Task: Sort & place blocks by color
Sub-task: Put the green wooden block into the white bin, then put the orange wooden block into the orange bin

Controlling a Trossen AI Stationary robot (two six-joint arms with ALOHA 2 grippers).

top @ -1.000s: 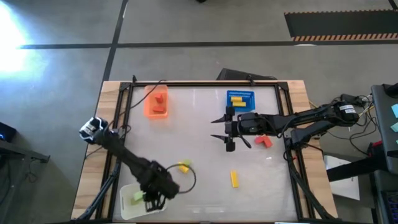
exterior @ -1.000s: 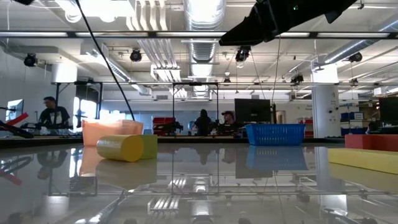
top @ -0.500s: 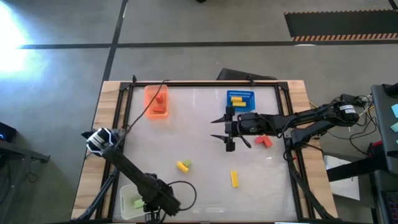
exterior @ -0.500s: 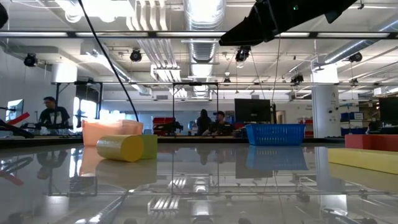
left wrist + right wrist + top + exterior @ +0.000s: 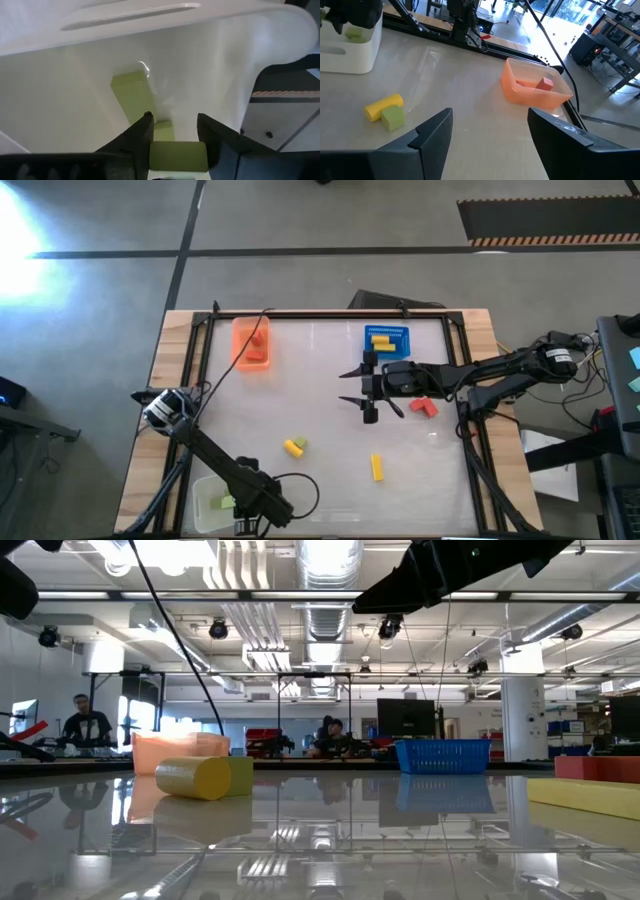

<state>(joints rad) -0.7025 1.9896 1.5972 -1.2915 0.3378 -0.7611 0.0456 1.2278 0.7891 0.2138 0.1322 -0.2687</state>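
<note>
The left tool (image 5: 172, 132) hangs inside the white plastic tray (image 5: 240, 60), its fingers opening around a light green block (image 5: 177, 155), directly above another long light green bar (image 5: 134, 97) pointing away from it.

A pale, glossy table (image 5: 330, 420) holds an orange tray (image 5: 251, 345) with red blocks (image 5: 258, 340), a blue tray (image 5: 388, 338) with yellow blocks (image 5: 381, 340), and a white tray (image 5: 212, 502) with light green blocks (image 5: 131, 95). Loose blocks: one yellow (image 5: 376, 467), two red (image 5: 424, 407), and a yellow and green pair (image 5: 294, 446). Both arms are black.
</note>
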